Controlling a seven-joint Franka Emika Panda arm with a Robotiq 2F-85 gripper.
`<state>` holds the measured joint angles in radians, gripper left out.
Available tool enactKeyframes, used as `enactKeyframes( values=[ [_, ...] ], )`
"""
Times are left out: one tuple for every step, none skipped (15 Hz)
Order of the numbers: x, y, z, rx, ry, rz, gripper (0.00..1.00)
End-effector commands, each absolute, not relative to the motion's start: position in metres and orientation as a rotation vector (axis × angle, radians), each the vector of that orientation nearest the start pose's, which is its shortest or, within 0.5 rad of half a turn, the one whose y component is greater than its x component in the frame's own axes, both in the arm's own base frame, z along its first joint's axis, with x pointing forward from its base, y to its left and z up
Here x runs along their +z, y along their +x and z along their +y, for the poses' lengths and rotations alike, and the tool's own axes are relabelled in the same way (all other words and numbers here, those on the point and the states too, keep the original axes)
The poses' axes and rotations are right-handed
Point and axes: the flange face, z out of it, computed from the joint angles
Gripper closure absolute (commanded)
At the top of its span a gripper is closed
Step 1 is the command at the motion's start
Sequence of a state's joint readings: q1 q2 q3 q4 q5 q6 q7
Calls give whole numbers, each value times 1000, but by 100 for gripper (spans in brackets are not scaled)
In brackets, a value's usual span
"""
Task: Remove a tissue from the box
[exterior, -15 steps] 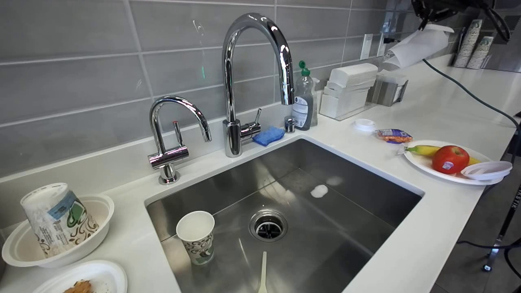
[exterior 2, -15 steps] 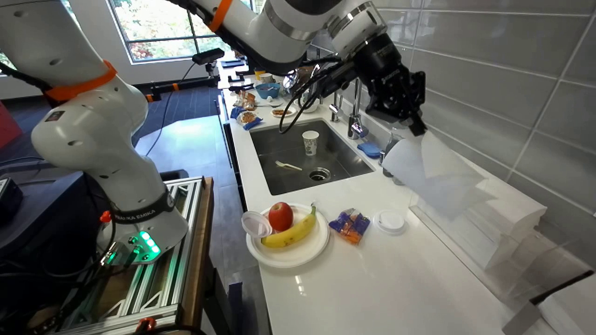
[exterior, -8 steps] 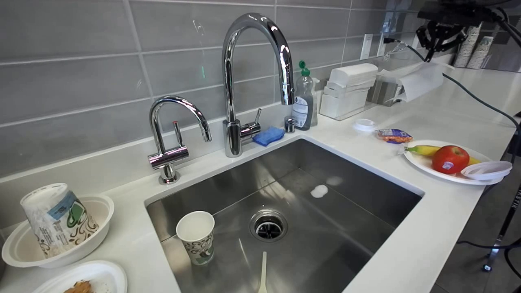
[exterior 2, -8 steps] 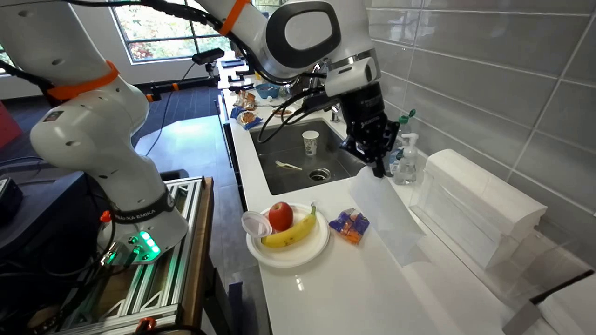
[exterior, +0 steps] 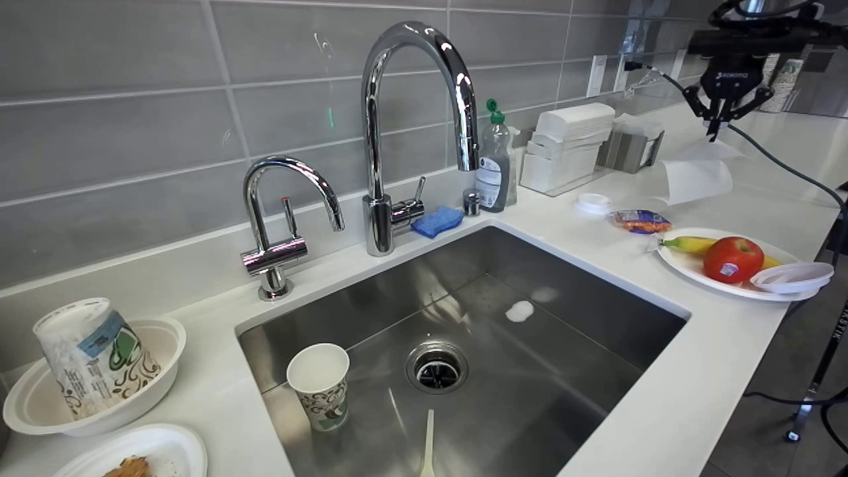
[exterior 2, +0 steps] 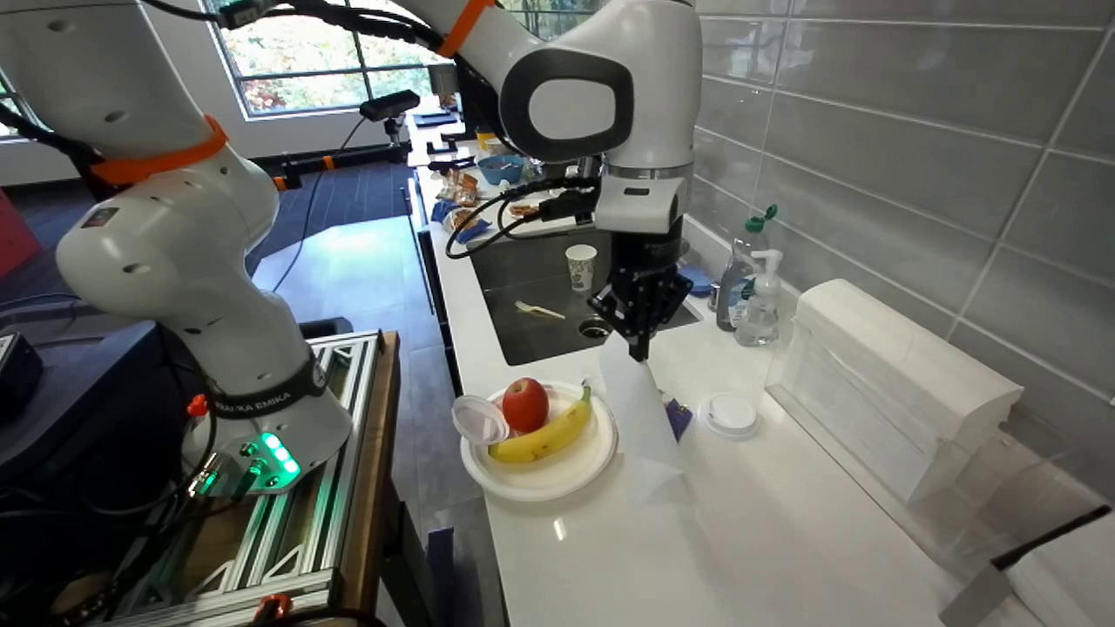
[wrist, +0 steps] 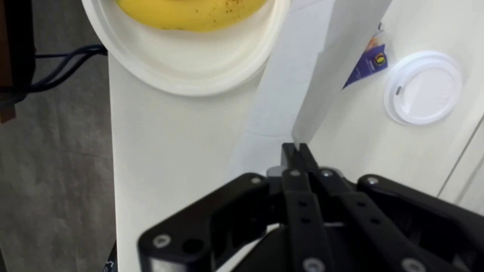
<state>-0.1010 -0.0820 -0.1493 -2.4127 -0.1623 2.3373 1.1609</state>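
Gripper (wrist: 297, 148) points down above the white counter (exterior: 702, 384), its two fingers (wrist: 308, 160) pinched together on one edge of a white tissue (exterior 2: 640, 422). The tissue hangs below them in a loose curve, free of the clear box (exterior 2: 849, 431) and well apart from it; whether its lower end touches the counter cannot be told. Just beside the tissue, in the wrist view, is the rim of a white plate (wrist: 170, 81), which bears a yellow banana (exterior 2: 544, 440), a red apple (exterior 2: 525, 405) and a small clear plastic cup (exterior 2: 480, 420) tipped over its edge. Across the tissue from the plate, a purple packet (wrist: 368, 62) is partly hidden, and next to it a white lid (wrist: 423, 87) lies flat. Farther off, the clear box holds folded white paper (exterior 2: 915, 340) near the tiled wall (exterior 2: 923, 139). Beyond is the steel sink (exterior: 583, 301), where a paper cup (exterior: 321, 391) stands upright and a pale utensil (exterior 2: 540, 309) lies near the drain (exterior: 437, 368). A blue sponge (exterior: 437, 220) rests beside the tall faucet (exterior: 379, 228).
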Motion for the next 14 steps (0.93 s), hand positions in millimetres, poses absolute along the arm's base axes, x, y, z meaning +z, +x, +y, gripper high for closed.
enactKeyframes(
  values=[
    [326, 459, -119, 130, -2582, 1941, 100],
    [322, 456, -117, 183, -2590, 1936, 100],
    [318, 453, -117, 231, -2595, 1936, 100],
    [314, 451, -116, 275, -2601, 1931, 100],
    [309, 449, -114, 321, -2613, 1926, 100],
    [306, 447, -113, 366, -2621, 1918, 100],
    [304, 445, -110, 409, -2637, 1893, 100],
    [301, 443, -108, 458, -2656, 1868, 100],
    [298, 441, -106, 510, -2678, 1853, 92],
    [296, 440, -104, 541, -2690, 1846, 79],
    [295, 439, -103, 575, -2705, 1838, 94],
    [294, 438, -101, 603, -2711, 1839, 62],
    [294, 439, -101, 610, -2730, 1846, 61],
    [299, 443, -102, 567, -2730, 1877, 56]
  ],
)
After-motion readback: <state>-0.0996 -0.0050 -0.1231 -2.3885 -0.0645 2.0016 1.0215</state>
